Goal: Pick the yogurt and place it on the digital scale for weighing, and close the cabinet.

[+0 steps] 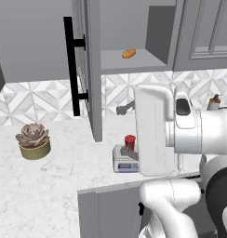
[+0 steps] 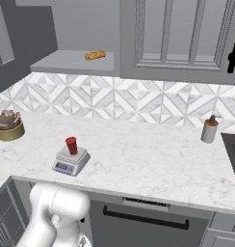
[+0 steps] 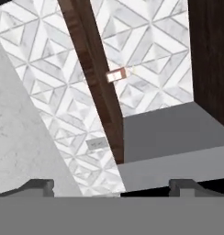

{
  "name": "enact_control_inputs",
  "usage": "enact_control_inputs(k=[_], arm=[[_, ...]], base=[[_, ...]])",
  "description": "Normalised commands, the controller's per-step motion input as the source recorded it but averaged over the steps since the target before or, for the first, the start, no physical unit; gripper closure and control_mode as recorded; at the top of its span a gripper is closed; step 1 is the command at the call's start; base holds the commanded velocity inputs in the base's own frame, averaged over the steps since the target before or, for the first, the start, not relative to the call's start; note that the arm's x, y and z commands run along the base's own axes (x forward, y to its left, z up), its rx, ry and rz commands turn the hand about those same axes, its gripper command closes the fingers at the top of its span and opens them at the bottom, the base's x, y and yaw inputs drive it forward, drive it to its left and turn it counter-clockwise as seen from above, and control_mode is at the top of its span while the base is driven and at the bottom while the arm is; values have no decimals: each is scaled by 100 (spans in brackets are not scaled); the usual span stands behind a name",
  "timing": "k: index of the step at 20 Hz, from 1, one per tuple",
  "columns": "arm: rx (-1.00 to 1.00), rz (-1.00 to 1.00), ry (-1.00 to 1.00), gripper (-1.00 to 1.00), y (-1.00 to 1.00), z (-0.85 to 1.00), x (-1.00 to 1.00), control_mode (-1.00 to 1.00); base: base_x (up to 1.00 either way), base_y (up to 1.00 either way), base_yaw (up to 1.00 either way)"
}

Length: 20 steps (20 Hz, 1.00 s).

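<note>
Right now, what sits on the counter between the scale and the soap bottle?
Nothing: in the right base view the marble counter runs bare from the digital scale, with the yogurt on its platter, to the soap bottle.

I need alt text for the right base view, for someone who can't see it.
The yogurt stands upright on the digital scale on a white marble counter. A potted succulent sits far left, a soap dispenser far right, and a bread-like lump lies on the cabinet shelf above.

Matt white marble counter [image 2: 153, 154]; seemingly dark wood door edge [image 3: 93, 78].
</note>
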Motion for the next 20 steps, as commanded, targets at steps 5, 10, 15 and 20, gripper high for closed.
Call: enact_control_inputs(k=[5,10,15,20], arm=[[-2,-42,-39,-100,60,-12,8,-100],[-1,-27,-15,-100,30,-24,16,-100],[0,-9,-8,-100,25,-31,42,-100],[0,-15,-10,-100,59,-17,41,-100]], base=[[0,0,0],[0,0,0],[0,0,0],[0,0,0]])
